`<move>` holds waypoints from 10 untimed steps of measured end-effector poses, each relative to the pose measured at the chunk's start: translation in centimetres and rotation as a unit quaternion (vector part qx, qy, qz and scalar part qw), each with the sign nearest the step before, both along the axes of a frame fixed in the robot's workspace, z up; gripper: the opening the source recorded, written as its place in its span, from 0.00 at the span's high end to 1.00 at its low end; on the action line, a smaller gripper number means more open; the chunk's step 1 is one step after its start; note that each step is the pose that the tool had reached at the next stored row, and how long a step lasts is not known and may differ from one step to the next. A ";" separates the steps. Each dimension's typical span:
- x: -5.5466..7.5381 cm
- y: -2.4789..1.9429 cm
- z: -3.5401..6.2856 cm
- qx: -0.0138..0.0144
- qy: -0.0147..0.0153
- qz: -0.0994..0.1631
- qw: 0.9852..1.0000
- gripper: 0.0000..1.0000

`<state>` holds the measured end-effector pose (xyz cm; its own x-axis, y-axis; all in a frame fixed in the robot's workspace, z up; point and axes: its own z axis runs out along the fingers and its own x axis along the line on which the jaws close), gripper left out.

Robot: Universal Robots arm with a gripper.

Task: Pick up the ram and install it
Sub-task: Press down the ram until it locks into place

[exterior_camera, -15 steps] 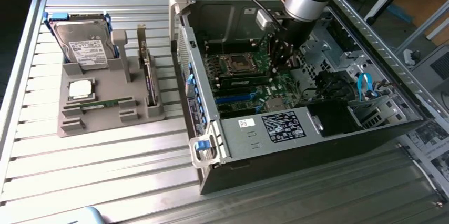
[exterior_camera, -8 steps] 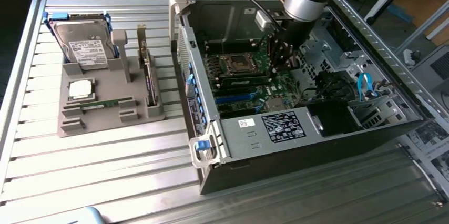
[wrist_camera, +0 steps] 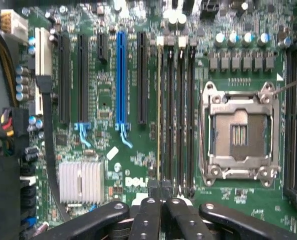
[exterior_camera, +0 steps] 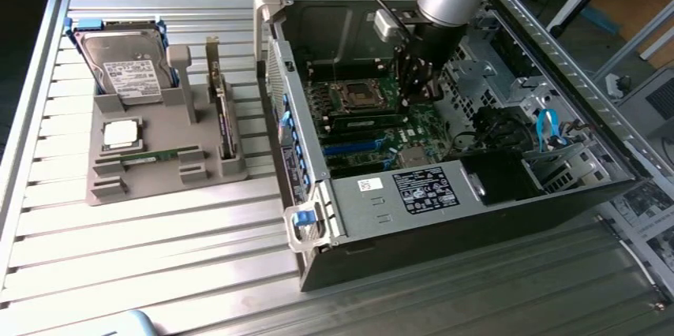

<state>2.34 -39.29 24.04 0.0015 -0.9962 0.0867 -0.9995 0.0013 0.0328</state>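
The ram (wrist_camera: 159, 115) stands on edge in a memory slot beside the CPU socket (wrist_camera: 240, 134) on the motherboard (wrist_camera: 113, 95). The gripper (wrist_camera: 160, 187) is above the ram's end, fingers pressed together. A second stick (exterior_camera: 158, 155) lies in the tray (exterior_camera: 158, 190) outside the case (exterior_camera: 443, 218).

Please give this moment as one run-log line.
stage: at memory slots | gripper: shut, inside computer case | ram: edge-on along a slot, at the gripper | grip: unclear | tray: holds a green stick
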 end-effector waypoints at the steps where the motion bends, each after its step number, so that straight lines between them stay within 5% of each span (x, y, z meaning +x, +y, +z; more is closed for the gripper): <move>1: -0.5 0.00 0.00 0.000 -0.001 0.000 1.000 0.89; 10: -3.9 0.00 0.00 0.000 -0.005 0.000 1.000 0.89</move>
